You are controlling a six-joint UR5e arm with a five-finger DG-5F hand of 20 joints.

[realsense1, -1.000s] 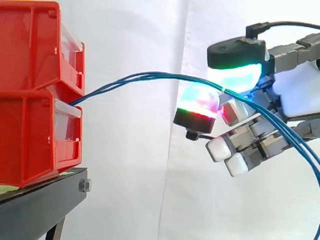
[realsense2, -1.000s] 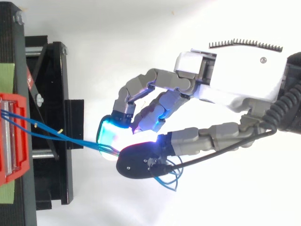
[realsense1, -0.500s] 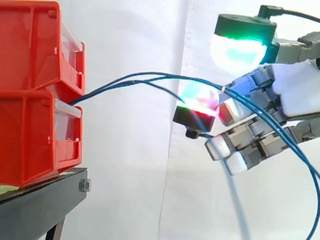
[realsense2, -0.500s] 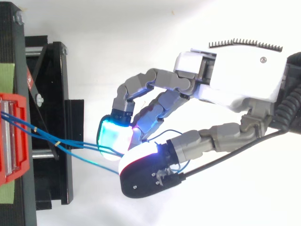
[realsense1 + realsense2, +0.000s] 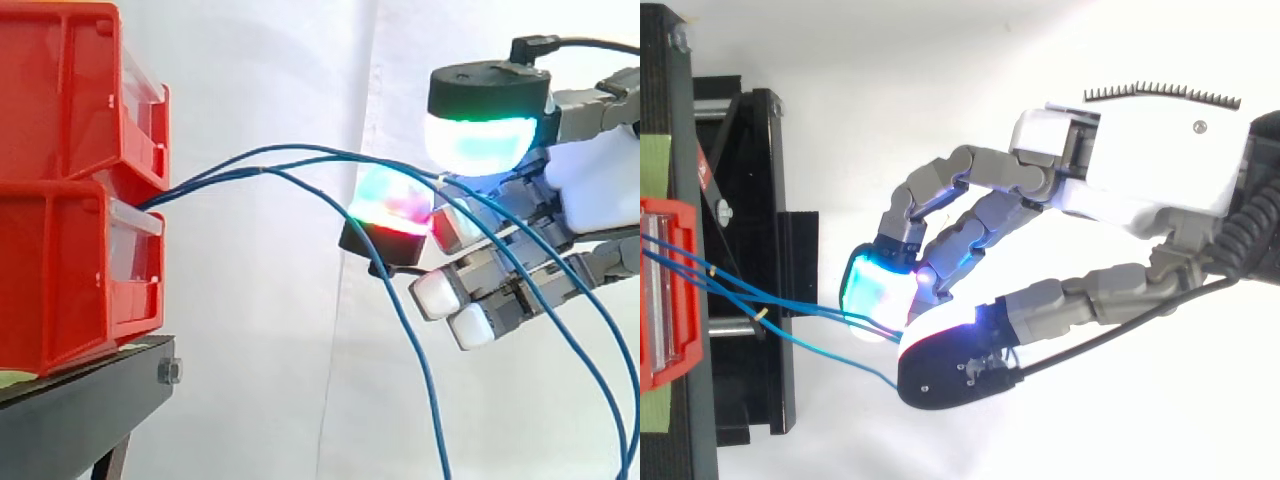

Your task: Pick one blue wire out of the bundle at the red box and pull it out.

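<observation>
Emerging from the gap between the upper red bin (image 5: 60,90) and the lower red bin (image 5: 60,290), the blue wires (image 5: 175,190) are seen as thin, glossy strands. They lie close together at the bins and fan apart as they arch to the right before the white curtain (image 5: 270,380). Two of them are carried across to the hand (image 5: 1150,150). There they pass loose below the green-glowing thumb pad (image 5: 485,140) and in front of the curled fingers, just beside the finger pad lit red and green (image 5: 393,205). Past that point they slope down toward the lower right. The third wire (image 5: 413,350) parts from the others midway, hangs in front of the curled fingers and drops steeply. In the top view it is lost under the dark back of the thumb tip (image 5: 950,370). A tiny pale band (image 5: 760,313) is seen on the wires above the black stand (image 5: 80,415).

How the wires are fastened inside the bins is hidden by the bin fronts. The stretch of the wires at the hand is covered by the thumb from above and partly lost in the pad's glow. The far ends of all three wires are cut off at the lower and right edges of the side view, as is the arm.
</observation>
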